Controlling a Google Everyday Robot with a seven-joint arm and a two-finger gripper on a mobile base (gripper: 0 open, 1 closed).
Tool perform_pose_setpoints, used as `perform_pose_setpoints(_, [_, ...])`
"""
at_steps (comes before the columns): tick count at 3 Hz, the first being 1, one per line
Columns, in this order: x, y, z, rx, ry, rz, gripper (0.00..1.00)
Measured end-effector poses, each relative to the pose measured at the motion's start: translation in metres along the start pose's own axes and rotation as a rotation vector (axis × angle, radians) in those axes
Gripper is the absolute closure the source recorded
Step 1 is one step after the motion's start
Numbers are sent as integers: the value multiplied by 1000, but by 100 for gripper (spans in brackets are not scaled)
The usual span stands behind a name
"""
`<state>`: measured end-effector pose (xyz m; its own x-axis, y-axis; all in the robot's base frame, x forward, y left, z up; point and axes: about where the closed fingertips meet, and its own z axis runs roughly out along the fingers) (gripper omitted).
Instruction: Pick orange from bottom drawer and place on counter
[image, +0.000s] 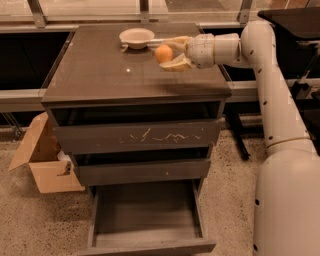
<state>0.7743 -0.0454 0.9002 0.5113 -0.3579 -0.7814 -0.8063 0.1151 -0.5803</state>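
Observation:
The orange (163, 53) is held between the two pale fingers of my gripper (168, 54), which is shut on it. The arm reaches in from the right, over the back right part of the counter (100, 75). The orange hangs above the glossy top, clear of it. The bottom drawer (145, 220) is pulled out near the floor, and its tray shows nothing inside.
A cream bowl (136, 37) sits on the counter just left of the orange. The top drawer front (135, 136) bears pale scratch marks. An open cardboard box (45, 160) stands on the floor to the left. Chair legs (240, 135) stand to the right.

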Motion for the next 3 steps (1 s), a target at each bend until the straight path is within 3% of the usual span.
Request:
perform_pose_setpoints(1, [19,-8,-1,29,-12,170,100])
perform_pose_setpoints(2, [32,-12,-4,43,-13,276,100])
perform_pose_setpoints(3, [114,-16,56,74,71,265,100])
